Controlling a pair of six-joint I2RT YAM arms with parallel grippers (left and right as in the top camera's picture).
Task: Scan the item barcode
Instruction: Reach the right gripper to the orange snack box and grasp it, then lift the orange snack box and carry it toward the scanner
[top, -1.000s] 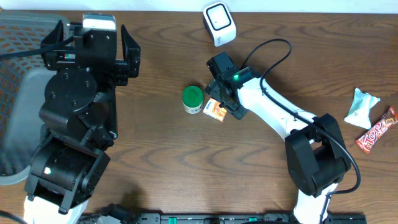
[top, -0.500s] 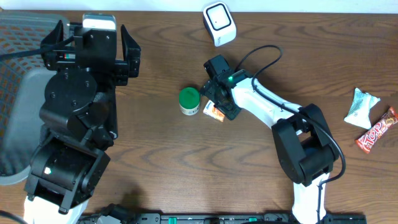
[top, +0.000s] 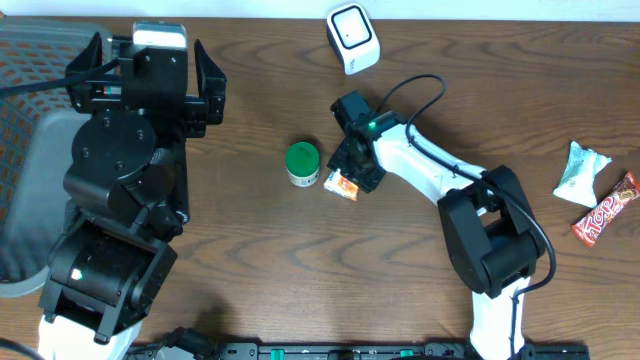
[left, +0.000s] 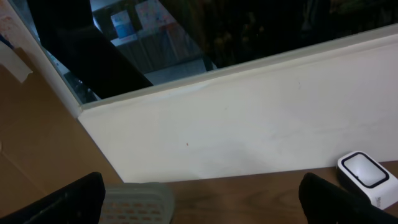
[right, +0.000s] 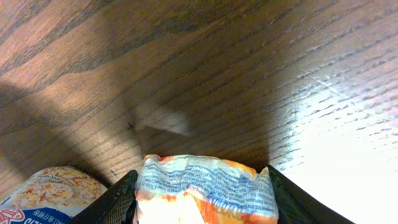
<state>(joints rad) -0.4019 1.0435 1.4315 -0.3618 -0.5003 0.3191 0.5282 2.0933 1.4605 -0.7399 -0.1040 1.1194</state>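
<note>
A mock shop checkout in a lab room is suggested: a white barcode scanner (top: 352, 37) is stood on a wood-grain counter (top: 260, 270), wrapped snacks (top: 605, 212) are laid at one side, and a grey mesh basket (top: 25, 60) is placed at the other, beneath a plain white wall (left: 261, 124).

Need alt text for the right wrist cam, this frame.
An orange-and-white snack packet sits pinched between the right end effector's two dark fingers at the bottom edge, seen close up over a wood-grain table. Part of a printed container shows in the bottom-left corner, and glare washes out the table at right.
</note>
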